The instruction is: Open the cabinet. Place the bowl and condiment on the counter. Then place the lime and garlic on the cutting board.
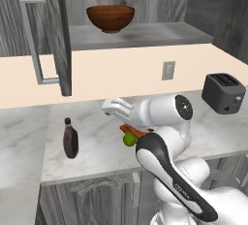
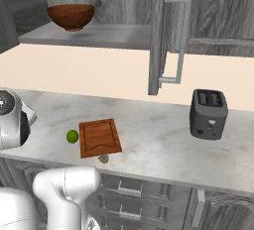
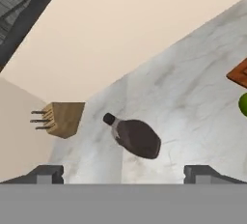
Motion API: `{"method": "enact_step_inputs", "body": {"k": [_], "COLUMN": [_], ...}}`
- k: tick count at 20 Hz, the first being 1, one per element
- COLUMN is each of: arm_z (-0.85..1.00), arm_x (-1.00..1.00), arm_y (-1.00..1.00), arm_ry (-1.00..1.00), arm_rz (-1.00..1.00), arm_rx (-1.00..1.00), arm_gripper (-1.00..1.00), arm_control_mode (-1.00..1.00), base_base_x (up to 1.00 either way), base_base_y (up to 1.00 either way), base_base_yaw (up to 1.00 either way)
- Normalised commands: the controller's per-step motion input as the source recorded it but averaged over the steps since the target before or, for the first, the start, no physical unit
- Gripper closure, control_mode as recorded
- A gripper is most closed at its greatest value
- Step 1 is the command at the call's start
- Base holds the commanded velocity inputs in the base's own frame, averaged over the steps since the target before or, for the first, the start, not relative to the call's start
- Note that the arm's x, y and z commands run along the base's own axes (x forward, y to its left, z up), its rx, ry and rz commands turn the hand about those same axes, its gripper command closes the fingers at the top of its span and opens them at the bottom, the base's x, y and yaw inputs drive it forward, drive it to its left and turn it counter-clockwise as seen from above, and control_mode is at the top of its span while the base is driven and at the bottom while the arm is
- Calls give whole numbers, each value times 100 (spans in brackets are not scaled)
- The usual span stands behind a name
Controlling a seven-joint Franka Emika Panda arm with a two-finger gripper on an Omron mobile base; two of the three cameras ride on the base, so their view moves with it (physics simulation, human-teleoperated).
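The cabinet's doors stand open, with one door (image 1: 62,35) (image 2: 158,35) swung out. On its shelf sits the reddish-brown bowl (image 1: 110,17) (image 2: 71,16). Below, the dark condiment (image 1: 70,140) (image 3: 137,137) stands upright on the marbled counter (image 1: 97,151) (image 2: 158,130). My gripper (image 1: 115,106) (image 3: 125,174) hovers open and empty, up and to the right of the bottle and apart from it. The lime (image 1: 129,140) (image 2: 72,136) (image 3: 243,103) rests on the counter just left of the cutting board (image 2: 99,137) (image 3: 240,73). The garlic (image 2: 103,158) lies off the board's front edge.
A dark toaster (image 1: 224,92) (image 2: 209,113) stands on the counter to the right. A wooden knife block (image 3: 60,119) sits by the wall beyond the bottle. A wall outlet (image 1: 168,70) is on the beige backsplash. Grey base cabinets run under the counter.
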Motion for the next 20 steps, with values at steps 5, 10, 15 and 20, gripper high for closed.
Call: {"method": "enact_step_inputs", "body": {"k": [5, 10, 15, 20], "arm_z": [2, 46, 32, 71], "arm_x": [-23, -12, -4, 0], "arm_y": [-72, -9, -5, -27], "arm_ry": [-11, 5, 18, 16], "arm_rz": [2, -21, -28, -19], "arm_rx": [29, 9, 0, 4], "arm_gripper": [-100, -100, -100, -100], "arm_control_mode": [-100, -100, -100, -100], "base_base_x": [0, 0, 0, 0], "base_base_y": [0, 0, 0, 0], "base_base_yaw": [0, 0, 0, 0]}}
